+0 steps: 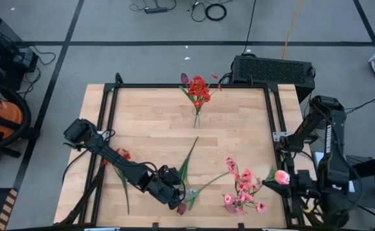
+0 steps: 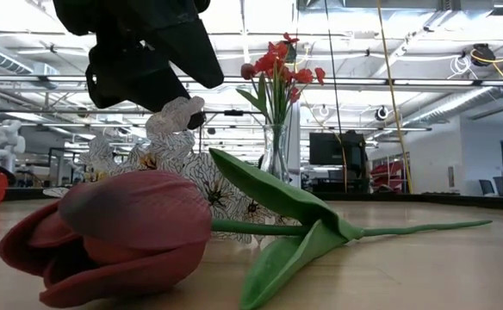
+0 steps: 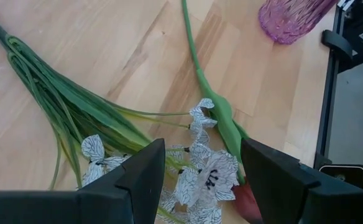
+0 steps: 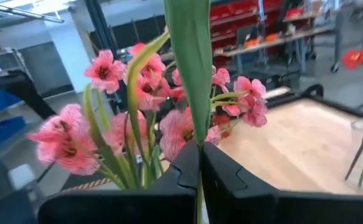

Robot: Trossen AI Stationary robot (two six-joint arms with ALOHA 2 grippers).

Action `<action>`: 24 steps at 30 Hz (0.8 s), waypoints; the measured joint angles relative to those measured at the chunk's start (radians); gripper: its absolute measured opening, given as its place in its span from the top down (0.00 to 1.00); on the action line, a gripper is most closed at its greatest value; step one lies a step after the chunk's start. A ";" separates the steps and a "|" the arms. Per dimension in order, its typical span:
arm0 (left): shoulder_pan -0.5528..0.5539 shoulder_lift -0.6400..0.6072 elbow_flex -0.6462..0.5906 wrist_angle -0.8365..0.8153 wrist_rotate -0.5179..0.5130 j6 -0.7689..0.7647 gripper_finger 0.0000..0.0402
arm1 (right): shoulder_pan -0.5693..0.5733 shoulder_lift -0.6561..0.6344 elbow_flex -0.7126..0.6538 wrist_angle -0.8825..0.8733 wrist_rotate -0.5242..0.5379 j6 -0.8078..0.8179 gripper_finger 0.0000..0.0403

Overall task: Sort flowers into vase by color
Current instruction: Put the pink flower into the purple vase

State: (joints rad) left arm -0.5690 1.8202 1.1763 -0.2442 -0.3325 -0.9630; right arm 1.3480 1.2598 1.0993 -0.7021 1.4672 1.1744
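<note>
the left hand (image 3: 200,186) is held open over a pale white-grey veined spray (image 3: 209,177) near the bench's (image 1: 232,138) front edge. the right hand (image 4: 200,168) is clamped on a pink-blossomed green stem (image 4: 191,68) above the bench's right side.

We see even, bright light overhead; ceiling strips glare behind the glass vase (image 2: 276,151), and the nearby maroon tulip (image 2: 105,237) looks softly blurred.
</note>
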 joint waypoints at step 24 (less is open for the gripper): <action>0.000 0.000 0.000 -0.001 -0.005 0.003 0.46 | -0.071 0.047 -0.002 0.042 -0.152 -0.033 1.00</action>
State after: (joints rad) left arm -0.5690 1.8202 1.1763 -0.2455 -0.3375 -0.9599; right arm 1.2770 1.3071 1.0973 -0.6603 1.3155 1.1411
